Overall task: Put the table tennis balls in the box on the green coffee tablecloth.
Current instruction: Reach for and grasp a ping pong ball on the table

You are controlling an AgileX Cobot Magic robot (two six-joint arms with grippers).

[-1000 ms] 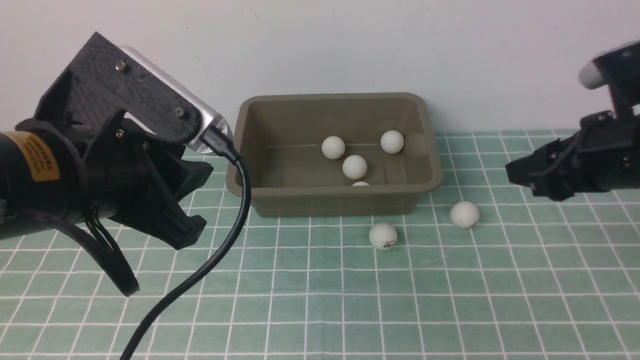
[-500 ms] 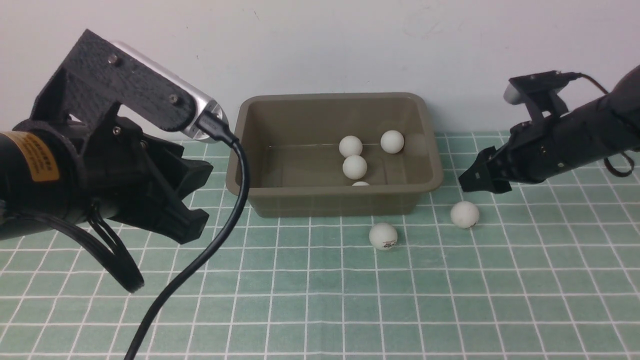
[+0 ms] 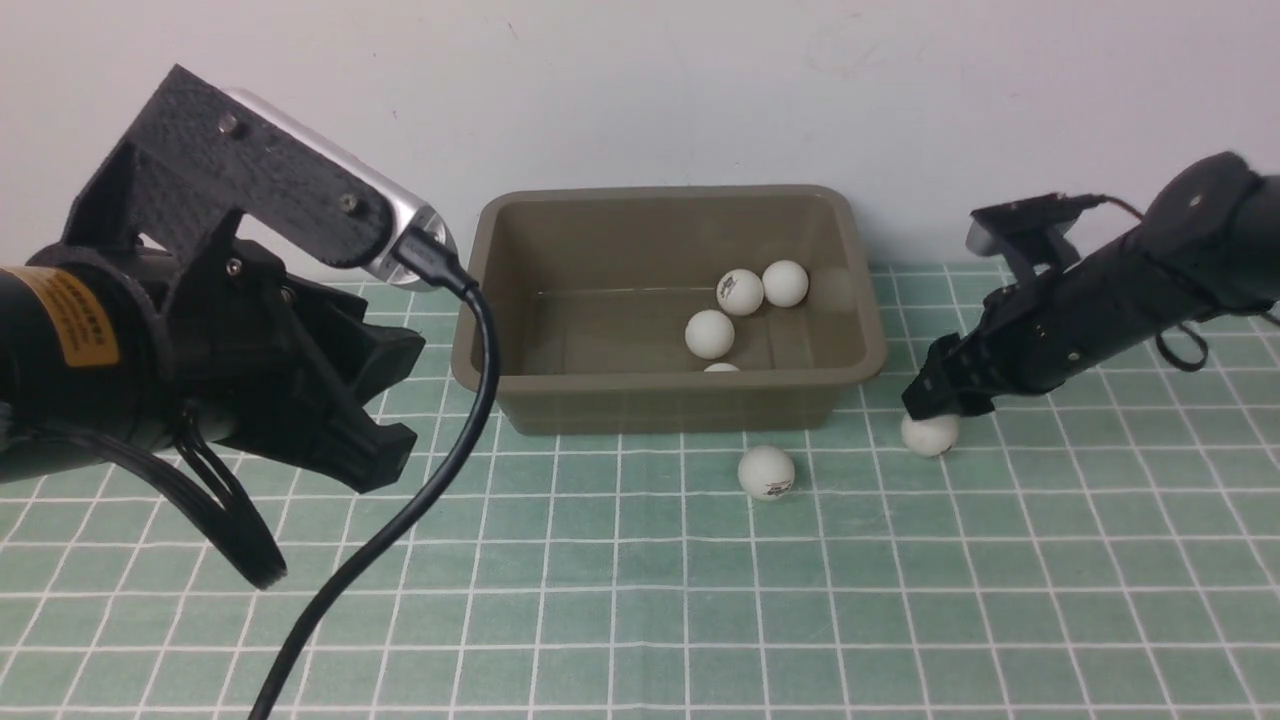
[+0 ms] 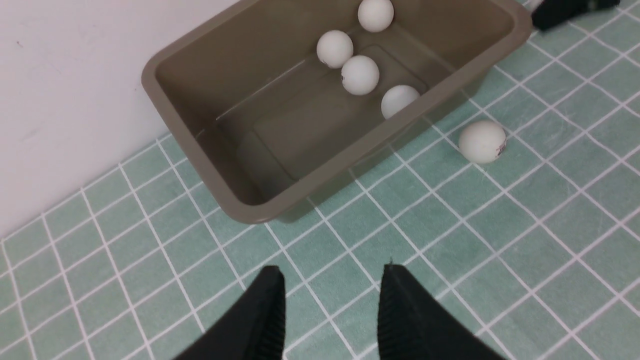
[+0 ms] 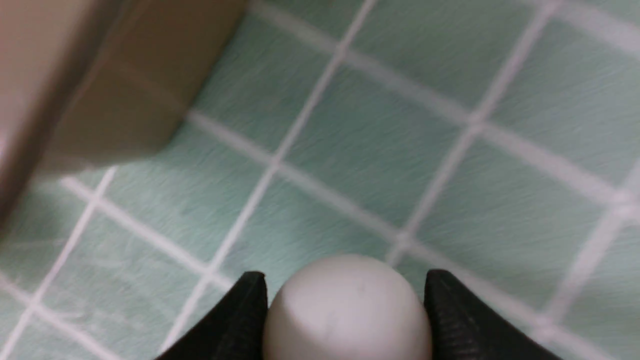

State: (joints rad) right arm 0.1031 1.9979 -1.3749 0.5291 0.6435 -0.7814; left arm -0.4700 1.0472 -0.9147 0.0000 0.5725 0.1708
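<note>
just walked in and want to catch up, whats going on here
The right gripper is down on a ball that lies on the cloth beside the box, with a finger against each side of it; it is not lifted yet. A second ball lies in front of the box. Four balls are already in the box. The left gripper hovers open and empty over the cloth.

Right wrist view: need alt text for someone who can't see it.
A white table tennis ball sits on the green checked tablecloth, two black fingers tight against its sides. A blurred corner of the olive-brown box shows beyond.
</note>
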